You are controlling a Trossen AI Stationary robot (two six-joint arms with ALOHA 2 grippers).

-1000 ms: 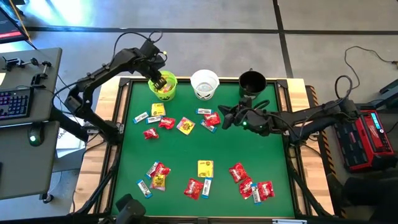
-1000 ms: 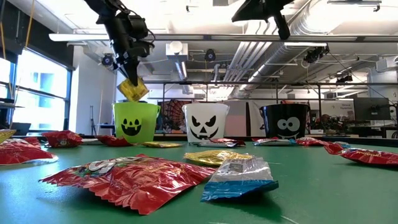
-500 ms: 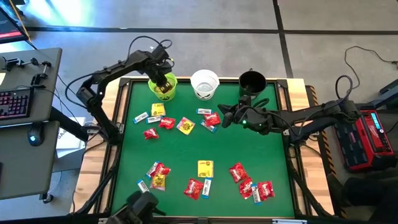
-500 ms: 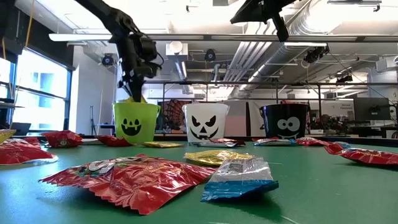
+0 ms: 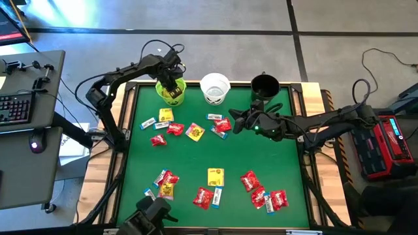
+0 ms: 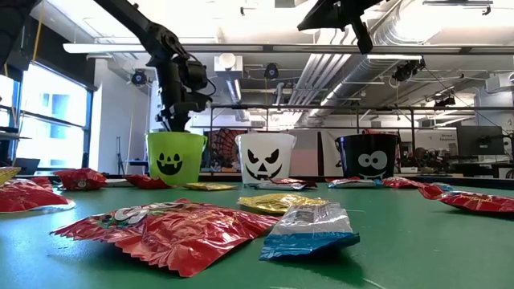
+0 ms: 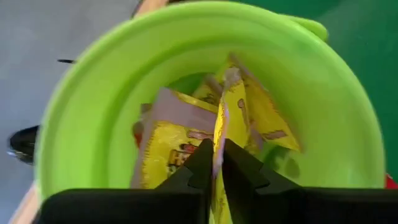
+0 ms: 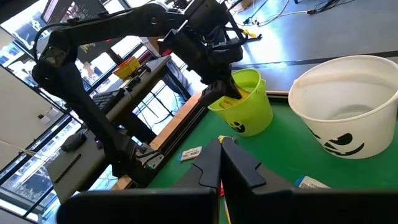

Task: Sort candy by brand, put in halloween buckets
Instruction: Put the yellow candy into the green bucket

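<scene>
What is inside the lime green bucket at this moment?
The lime green bucket holds yellow packets. The left pincer is lowered into it, with one yellow packet between its fingers. The packets cover the bucket's bottom, so their exact number cannot be told.

A green-topped table stands between a keyboard and a red case.

robotics lab or workshop
bare ceiling ducts, concrete floor, keyboard on a side desk.
</scene>
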